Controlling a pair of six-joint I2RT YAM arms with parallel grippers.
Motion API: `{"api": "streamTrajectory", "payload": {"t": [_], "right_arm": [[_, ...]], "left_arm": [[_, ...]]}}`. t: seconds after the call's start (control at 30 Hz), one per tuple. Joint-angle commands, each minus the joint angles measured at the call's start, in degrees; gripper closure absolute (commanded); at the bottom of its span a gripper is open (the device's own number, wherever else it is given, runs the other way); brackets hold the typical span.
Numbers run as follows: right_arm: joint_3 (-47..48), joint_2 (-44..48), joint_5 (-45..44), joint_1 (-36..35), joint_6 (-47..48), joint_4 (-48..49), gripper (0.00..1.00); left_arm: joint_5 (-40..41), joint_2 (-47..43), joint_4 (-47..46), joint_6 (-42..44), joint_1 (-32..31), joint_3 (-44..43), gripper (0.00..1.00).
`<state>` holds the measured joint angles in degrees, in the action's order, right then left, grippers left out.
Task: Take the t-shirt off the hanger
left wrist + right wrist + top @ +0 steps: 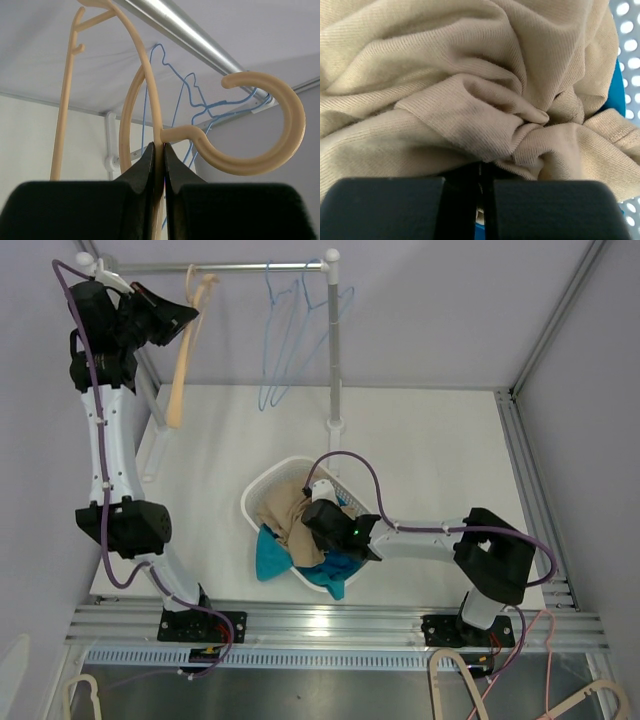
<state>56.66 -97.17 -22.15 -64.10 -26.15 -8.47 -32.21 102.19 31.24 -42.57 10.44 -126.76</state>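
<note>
Seen from above, the t-shirt [290, 510] is a beige heap in the white basket [248, 502] at mid-table. It lies over a teal cloth [268, 555] and is clear of the hanger [180, 370], which hangs bare at eleven o'clock under the rail [250, 267]. Blue wire hangers [285, 340] sit on the hanger's three o'clock side. The left gripper [192, 310] is raised to the hanger's top. The right gripper [315, 523] is down in the basket, on the shirt's four o'clock side. In the left wrist view the jaws are clamped on the thin neck of the hanger at six o'clock. The hook curls away toward three o'clock, near the rail but apparently not over it. The plastic looks stiff, light and smooth, so it could twist in a pinch. In the right wrist view ribbed beige cloth fills the frame, with teal showing at three o'clock and the perforated basket wall at one o'clock. The jaws are pressed together at six o'clock, and a fold of the shirt lies just beyond them. The shirt should handle as light, soft and limp: it will sag and stretch rather than slide. A thick gathered fold, or the stitched hem at four o'clock, looks like the surest place to grip it.
</note>
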Motion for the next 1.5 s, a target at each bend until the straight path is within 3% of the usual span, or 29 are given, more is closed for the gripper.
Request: {"api": "streamTrajectory", "payload": {"t": [0.0,0.07,0.13,0.17,0.2,0.4,0.63,1.17,1.3,1.47], "right_arm": [[-0.9,-0.2,0.5,-1.4,-1.4,-3.5,0.94],[-1.4,1.1,-0.7,-1.7,-1.2,-3.5,0.91],[-2.2,2.3,-1.1,-2.2,-0.8,-2.8,0.67],[-3.6,3.7,-1.3,-2.7,-0.5,-1.4,0.36],[-4.3,4.4,-2.0,-3.0,-0.5,-0.8,0.31],[-5.7,7.1,-2.3,-4.1,-0.5,1.4,0.30],[-7.0,14.6,-10.4,-8.1,2.7,3.2,0.22],[-3.6,32.5,-10.5,-8.8,7.3,-1.2,0.18],[-4.5,35.1,-11.2,-8.8,7.6,-1.8,0.18],[-5.1,36.3,-11.3,-8.9,7.0,-2.5,0.18]], "left_arm": [[-3.6,2.1,-5.4,-5.4,1.2,-4.5,0.99],[-4.1,4.2,-6.1,-7.3,1.3,-6.0,0.99],[-4.2,5.4,-7.4,-8.5,1.3,-6.9,0.99],[-4.1,5.6,-7.9,-8.8,1.3,-7.2,0.99],[-3.9,5.6,-8.5,-9.1,1.3,-7.3,0.99],[-3.2,7.3,-10.1,-10.6,1.3,-8.7,0.99],[-2.7,7.5,-13.5,-12.2,1.3,-8.1,0.99],[0.0,10.9,-12.1,-12.1,1.3,-7.9,0.99],[0.5,10.9,-11.6,-12.3,1.3,-7.6,0.87],[1.4,11.4,-9.5,-13.6,1.7,-7.4,0.90]]}}
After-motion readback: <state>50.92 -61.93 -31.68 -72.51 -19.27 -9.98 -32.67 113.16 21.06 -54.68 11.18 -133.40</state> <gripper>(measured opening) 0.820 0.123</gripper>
